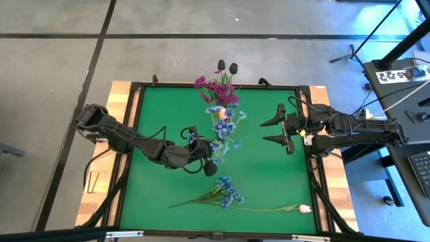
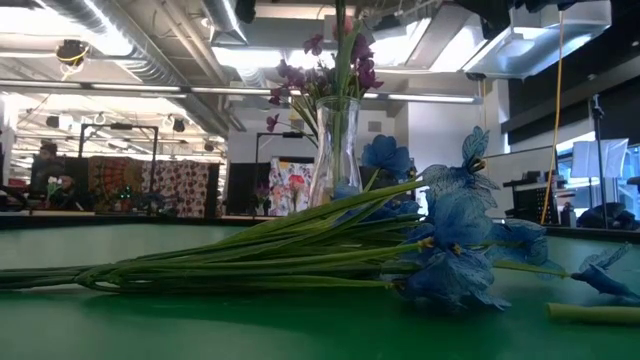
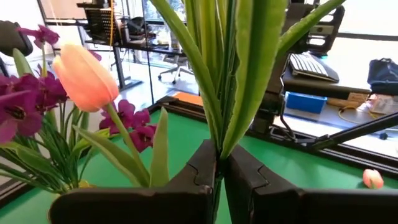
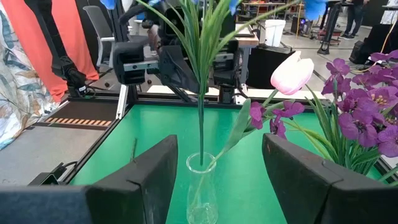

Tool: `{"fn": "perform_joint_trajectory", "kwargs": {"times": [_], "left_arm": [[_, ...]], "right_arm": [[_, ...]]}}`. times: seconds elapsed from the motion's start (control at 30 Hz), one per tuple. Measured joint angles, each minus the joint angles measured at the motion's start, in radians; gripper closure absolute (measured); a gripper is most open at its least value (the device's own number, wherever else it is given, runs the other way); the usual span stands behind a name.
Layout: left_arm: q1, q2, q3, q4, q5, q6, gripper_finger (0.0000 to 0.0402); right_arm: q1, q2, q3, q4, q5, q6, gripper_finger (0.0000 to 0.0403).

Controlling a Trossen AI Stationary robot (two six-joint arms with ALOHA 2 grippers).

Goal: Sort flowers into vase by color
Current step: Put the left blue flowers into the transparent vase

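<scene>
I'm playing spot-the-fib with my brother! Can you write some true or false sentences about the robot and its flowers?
1. The left gripper has its jaws shut on a blue flower spray. True.
2. The right gripper is holding a pink tulip. False: its jaws are open and empty.
3. A pale pink tulip lies on the green mat. True.
4. All blue flowers are already in a vase. False: a blue bunch lies on the mat.
5. Magenta flowers stand at the mat's far edge. True.

Two dark jointed arms (black cables looped alongside), each hand blocky and black.
</scene>
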State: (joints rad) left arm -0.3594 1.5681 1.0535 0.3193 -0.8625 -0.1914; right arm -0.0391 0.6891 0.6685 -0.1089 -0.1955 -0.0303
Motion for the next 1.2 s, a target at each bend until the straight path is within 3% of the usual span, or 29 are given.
{"fn": "perform_joint_trajectory", "kwargs": {"times": [0.37,0.73,1.2], "left_arm": [[0.037,0.000,-0.052,0.014,0.039,-0.057,0.0381],[0.064,0.000,-0.065,0.011,0.084,-0.139,0.0310],[-0.016,-0.053,-0.055,-0.060,0.073,-0.148,0.0229]], "right_arm": [[-0.001,0.000,0.000,0.001,0.000,0.007,0.0169],[0.000,0.000,0.000,0.003,0.000,0.025,0.0169],[0.000,0.000,0.000,0.010,0.000,0.026,0.0169]]}}
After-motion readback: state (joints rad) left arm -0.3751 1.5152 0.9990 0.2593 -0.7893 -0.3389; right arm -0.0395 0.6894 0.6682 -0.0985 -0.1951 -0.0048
